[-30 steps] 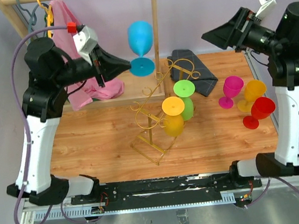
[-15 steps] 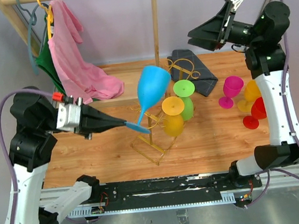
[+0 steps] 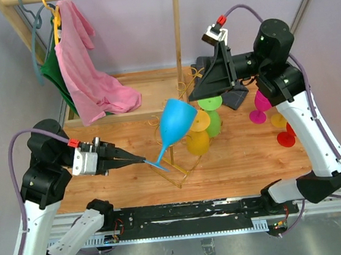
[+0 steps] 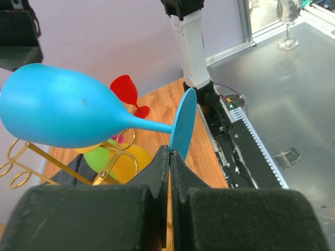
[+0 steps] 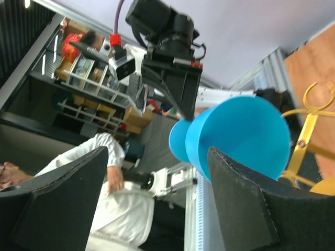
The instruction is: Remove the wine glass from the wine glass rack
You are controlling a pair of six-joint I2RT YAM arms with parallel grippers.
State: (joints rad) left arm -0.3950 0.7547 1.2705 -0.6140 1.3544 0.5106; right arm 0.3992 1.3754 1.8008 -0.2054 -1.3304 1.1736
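My left gripper is shut on the foot of a blue wine glass and holds it tilted in the air, bowl up and to the right, in front of the gold wire rack. In the left wrist view the jaws pinch the blue foot edge-on and the bowl lies to the left. A yellow glass and a green glass hang on the rack. My right gripper is open, just above and right of the blue bowl; its view looks into the blue bowl.
Magenta, orange and red glasses stand on the table at the right. A dark cloth lies behind the rack. A wooden clothes rack with a pink garment stands at the back left.
My left gripper has carried the blue glass down from high at the back to in front of the rack. My right arm has swung left toward the blue bowl.
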